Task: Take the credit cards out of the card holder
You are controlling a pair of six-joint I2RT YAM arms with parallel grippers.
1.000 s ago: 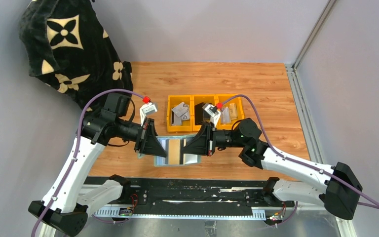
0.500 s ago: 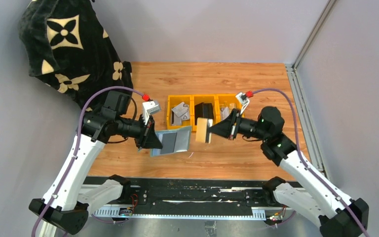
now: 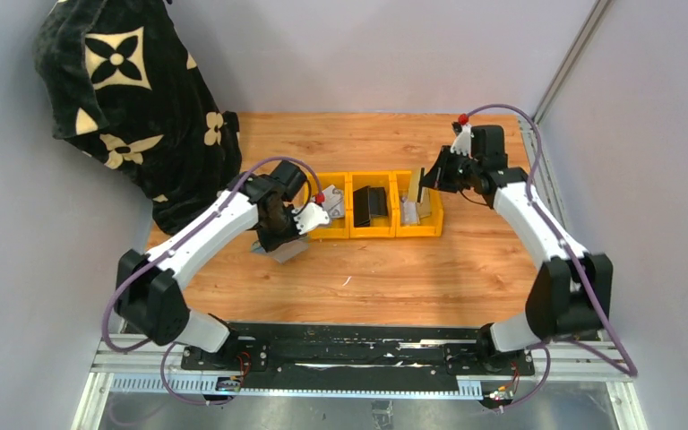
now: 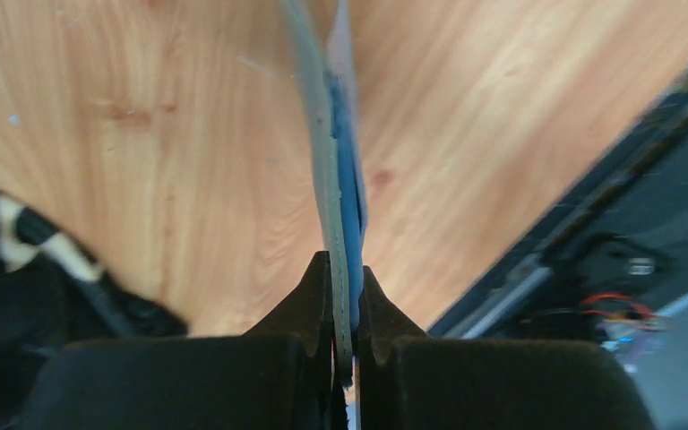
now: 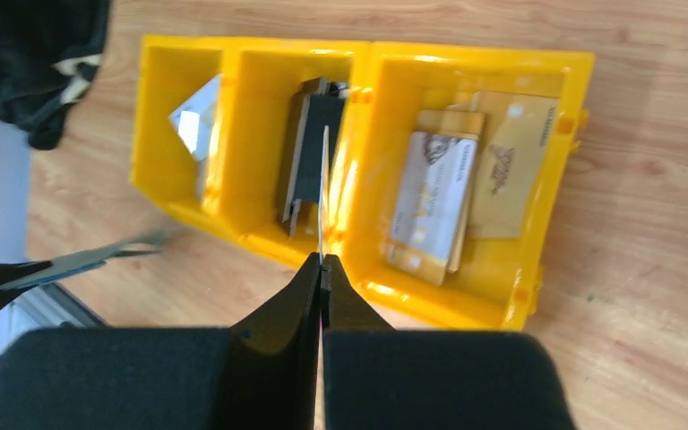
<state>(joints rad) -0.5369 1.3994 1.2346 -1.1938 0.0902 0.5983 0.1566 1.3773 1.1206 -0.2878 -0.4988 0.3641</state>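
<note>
A yellow plastic three-compartment bin (image 3: 385, 234) was set on the light wooden table (image 3: 394, 269). Left of it, the pale sage-green folding card holder (image 4: 327, 161) was clamped by the left gripper (image 4: 345, 296). A thin plastic credit card (image 5: 324, 193), seen edge-on, was pinched by the right gripper (image 5: 321, 269) above the bin. Tan credit cards (image 5: 434, 202) were contained in its right compartment.

I see three joined yellow bins (image 3: 374, 231) mid-worktop (image 3: 430, 278), a black wallet (image 3: 372, 204) standing in the middle one. At ten o'clock hangs a black flower-patterned cloth (image 3: 125, 98).
</note>
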